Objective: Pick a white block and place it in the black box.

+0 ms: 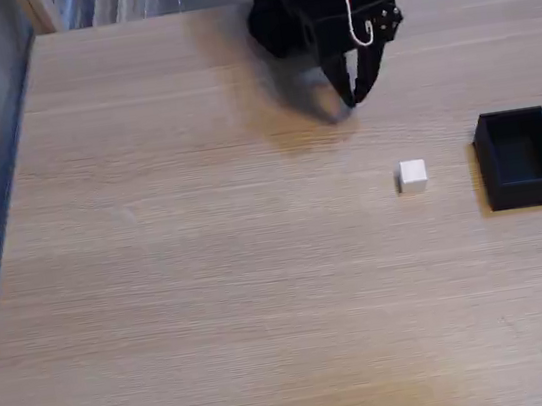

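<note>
A small white block [412,176] lies on the wooden table, right of centre in the fixed view. Just to its right stands the black box [519,157], open-topped and with nothing visible inside. My gripper [351,99] hangs from the black arm at the top of the picture, up and to the left of the block and well apart from it. Its two fingers point down with their tips close together, and nothing is held between them.
The light wooden table [210,272] stretches wide to the left and toward the front. Its left edge [2,231] borders a grey wall. Clutter and shelving sit behind the far edge.
</note>
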You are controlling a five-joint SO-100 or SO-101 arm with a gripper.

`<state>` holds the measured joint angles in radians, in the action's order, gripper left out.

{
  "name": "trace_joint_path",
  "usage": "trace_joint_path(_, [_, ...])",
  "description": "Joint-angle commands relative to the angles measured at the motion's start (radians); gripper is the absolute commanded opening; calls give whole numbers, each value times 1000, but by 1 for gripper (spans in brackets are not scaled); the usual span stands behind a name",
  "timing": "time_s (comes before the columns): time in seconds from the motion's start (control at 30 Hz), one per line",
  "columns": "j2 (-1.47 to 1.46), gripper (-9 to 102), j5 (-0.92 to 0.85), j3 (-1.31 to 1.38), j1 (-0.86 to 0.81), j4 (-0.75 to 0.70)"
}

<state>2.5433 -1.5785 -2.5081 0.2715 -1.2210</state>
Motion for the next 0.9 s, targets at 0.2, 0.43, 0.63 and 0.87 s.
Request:
trace_joint_path(0.2, [-341, 5, 92, 256, 37, 8])
trace_joint_path(0.43, [-506, 5, 129, 396, 43, 11])
trace_joint_path(0.63, [-640, 4, 176, 551, 66, -25])
trace_joint_path(0.87, [-776, 4, 235, 698, 86, -51])
